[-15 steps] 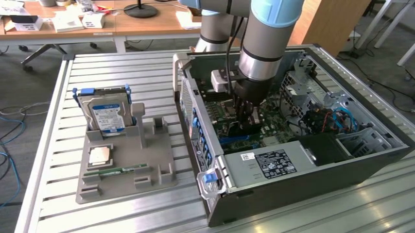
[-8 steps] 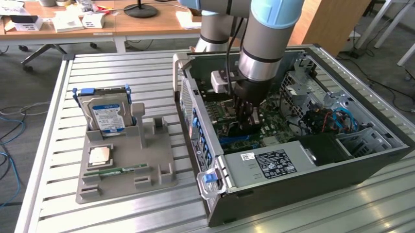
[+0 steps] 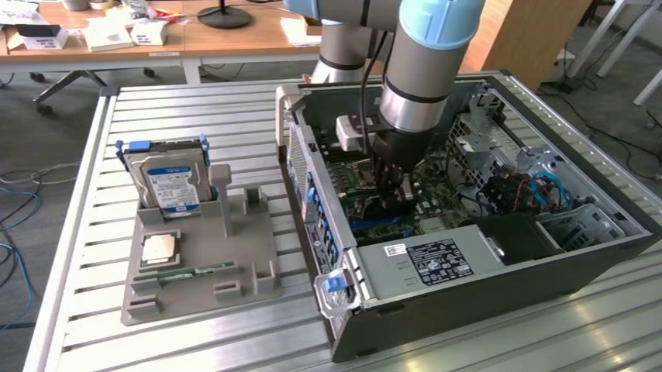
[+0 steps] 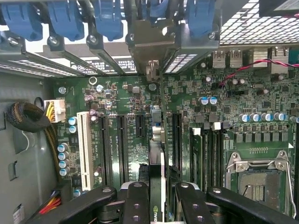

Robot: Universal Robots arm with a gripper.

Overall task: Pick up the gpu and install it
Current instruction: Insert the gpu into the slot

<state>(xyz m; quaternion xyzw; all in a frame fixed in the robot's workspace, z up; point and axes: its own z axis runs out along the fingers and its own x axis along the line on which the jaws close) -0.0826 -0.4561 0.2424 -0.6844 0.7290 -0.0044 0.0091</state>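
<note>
The gpu stands on edge inside the computer case. From the wrist it appears almost purely as a thin line, so both its faces are hidden. Only a narrow strip with part of a green logo shows near the tool. Its far end reaches toward the case's rear slot wall, under the row of blue clips, and the exact end is hard to separate from the metalwork there. The card runs along the motherboard between long black slots. I cannot tell whether its lower edge is seated in a slot or hangs just above one.

The tool is clamped on the gpu, with a black finger on each side of the card, and both fingers are cut off by the picture's edge.

In the exterior view the tool reaches down into the middle of the case, and the arm covers much of the board behind it. The gpu is too dark to make out there. A silver power supply sits at the case's near end.

Also inside the case are a processor socket, partly cut off, and a braided cable bundle against a side wall.

Outside the case, to the exterior view's left of it, a grey holder on the slatted tabletop carries a blue-labelled hard drive, a processor chip and a green RAM stick.
</note>
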